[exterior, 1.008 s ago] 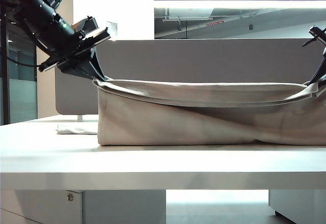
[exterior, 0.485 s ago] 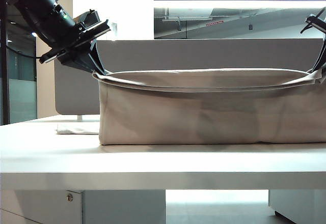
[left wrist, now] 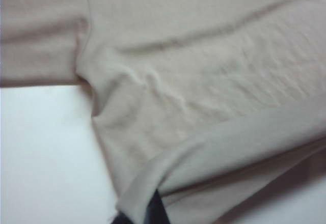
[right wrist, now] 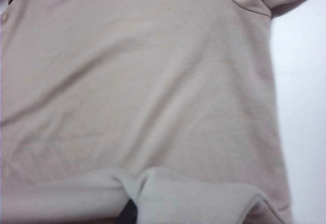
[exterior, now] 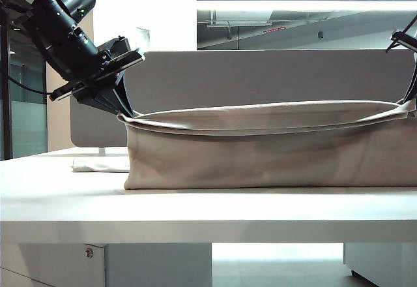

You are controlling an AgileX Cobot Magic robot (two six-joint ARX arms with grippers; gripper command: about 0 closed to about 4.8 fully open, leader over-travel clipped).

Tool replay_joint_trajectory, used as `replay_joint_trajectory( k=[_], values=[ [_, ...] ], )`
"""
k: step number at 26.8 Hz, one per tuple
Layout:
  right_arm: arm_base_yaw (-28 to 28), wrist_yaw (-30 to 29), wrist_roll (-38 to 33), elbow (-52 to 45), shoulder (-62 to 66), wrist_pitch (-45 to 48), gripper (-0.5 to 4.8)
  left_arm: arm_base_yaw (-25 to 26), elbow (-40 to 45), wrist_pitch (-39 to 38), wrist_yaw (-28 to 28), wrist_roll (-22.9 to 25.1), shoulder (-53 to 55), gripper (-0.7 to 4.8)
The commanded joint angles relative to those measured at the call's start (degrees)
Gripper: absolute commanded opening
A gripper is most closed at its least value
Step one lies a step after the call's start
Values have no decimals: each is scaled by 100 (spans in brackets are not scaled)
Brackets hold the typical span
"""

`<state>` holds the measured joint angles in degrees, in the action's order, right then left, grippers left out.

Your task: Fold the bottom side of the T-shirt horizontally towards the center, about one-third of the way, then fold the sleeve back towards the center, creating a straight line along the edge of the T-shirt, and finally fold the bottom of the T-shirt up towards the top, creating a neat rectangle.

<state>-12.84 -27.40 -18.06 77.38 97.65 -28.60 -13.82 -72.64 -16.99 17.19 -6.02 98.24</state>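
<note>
Both grippers have dropped a little since the frame half a second back, and the lifted edge of the T-shirt (exterior: pixel 260 150) now bows upward in the middle where a second ago it sagged. From the exterior view, the left gripper (exterior: pixel 124 112) sits at the left corner of the raised edge, its jaws pinched fully together on the cloth; the right gripper (exterior: pixel 409 101), mostly cut off at the right edge of the view, is likewise clamped on the opposite corner. Each wrist view shows a dark fingertip (left wrist: pixel 153 211) tucked under a rolled band of fabric, which looks like the bottom of the T-shirt (left wrist: pixel 229 147), though the stitching is too blurred to confirm. Beyond the grippers, the cloth hangs down as a long curtain from the held edge to the table (exterior: pixel 195 215), where its lower fold rests. The wrist views look down on the shirt body lying flat beneath, with a sleeve (left wrist: pixel 41 46) spread out to the side. Judging by this, the fold in hand is mid-carry: the edge is lifted and stretched between the arms but not yet laid down on the body. Which of the three folds this is cannot be told for certain, and the flat-lying sleeve suggests work remains after this one.
</note>
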Motion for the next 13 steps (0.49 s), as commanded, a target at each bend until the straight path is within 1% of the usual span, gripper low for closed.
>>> replay_joint_trajectory(
  k=[1,8,10,13],
  values=[
    [-7,81,35,24,48,188,-2,17,-11,216,-81,24,11,-6],
    [-2,70,33,24,260,474,-2,17,-13,566,-326,31,55,-6],
    [-2,57,35,24,299,610,-2,17,-13,656,-374,149,111,-6],
    [-2,55,31,24,352,890,-2,20,-15,741,-446,153,208,-6]
  ],
)
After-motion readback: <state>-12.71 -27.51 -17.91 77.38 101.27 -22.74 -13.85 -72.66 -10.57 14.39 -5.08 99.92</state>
